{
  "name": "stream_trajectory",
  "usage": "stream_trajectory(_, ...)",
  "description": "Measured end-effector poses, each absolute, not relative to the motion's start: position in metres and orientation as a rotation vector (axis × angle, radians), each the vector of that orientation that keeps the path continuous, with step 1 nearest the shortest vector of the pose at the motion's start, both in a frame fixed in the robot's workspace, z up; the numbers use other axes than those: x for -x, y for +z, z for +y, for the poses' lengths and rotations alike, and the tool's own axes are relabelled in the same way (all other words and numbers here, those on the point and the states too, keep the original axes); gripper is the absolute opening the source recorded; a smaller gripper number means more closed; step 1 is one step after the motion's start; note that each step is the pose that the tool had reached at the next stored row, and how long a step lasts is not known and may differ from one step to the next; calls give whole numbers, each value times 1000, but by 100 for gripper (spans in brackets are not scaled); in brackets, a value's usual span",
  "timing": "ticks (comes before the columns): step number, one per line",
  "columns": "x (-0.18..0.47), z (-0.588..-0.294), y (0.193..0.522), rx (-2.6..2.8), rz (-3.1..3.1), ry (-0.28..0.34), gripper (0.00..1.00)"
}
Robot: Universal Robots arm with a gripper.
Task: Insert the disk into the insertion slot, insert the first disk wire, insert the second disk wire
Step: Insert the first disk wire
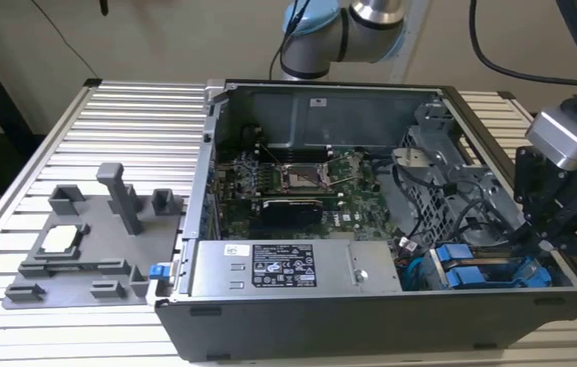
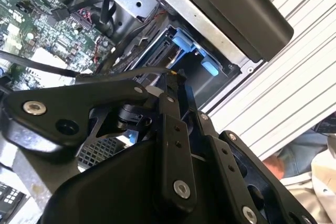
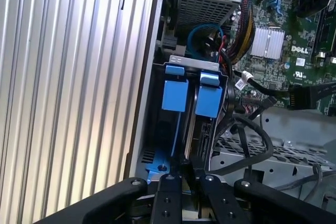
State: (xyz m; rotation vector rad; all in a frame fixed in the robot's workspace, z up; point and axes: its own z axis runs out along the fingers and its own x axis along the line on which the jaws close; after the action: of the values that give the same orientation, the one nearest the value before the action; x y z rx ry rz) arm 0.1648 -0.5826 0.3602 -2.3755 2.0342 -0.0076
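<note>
Computer case [image 1: 370,321]: open on the ribbed table [image 1: 115,122]; motherboard [image 1: 299,180] and power supply [image 1: 293,267] are visible inside.
Disk [image 3: 208,100]: stands on edge in a corner of the case, in its blue carrier, just beside a second blue carrier [image 3: 175,95] that is nearer to the case wall.
Gripper [image 3: 184,167]: hangs over the same corner of the case, fingers brought together, tips near both carriers; if they touch, I cannot tell.
Black cables [image 3: 247,129]: loop inside the case, just beside the disk.
Grey fixture tray [image 1: 74,267]: outside the case, on the side far from the gripper.
</note>
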Motion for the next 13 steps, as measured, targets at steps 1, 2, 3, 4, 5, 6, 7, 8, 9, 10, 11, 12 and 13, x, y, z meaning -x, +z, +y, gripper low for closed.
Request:
stream_trajectory(1,-165,-583,360,2370,2035,-11,19)
stream_trajectory(2,-164,-583,360,2364,2036,-13,19)
stream_trajectory(3,-164,-583,359,2357,2039,-12,19)
stream_trajectory(4,-164,-583,359,2349,2043,-11,19)
stream_trajectory(5,-163,-582,358,2342,2047,-12,19)
stream_trajectory(6,-162,-582,358,2335,2050,-13,19)
stream_trajectory(7,-162,-581,357,2331,2053,-15,19)
stream_trajectory(8,-161,-580,356,2328,2055,-16,19)
stream_trajectory(9,-160,-579,355,2326,2057,-17,19)
stream_trajectory(10,-160,-578,354,2324,2059,-17,19)
stream_trajectory(11,-159,-577,354,2322,2062,-18,19)
stream_trajectory(12,-159,-576,353,2320,2064,-18,19)
stream_trajectory(13,-159,-574,353,2317,2065,-20,19)
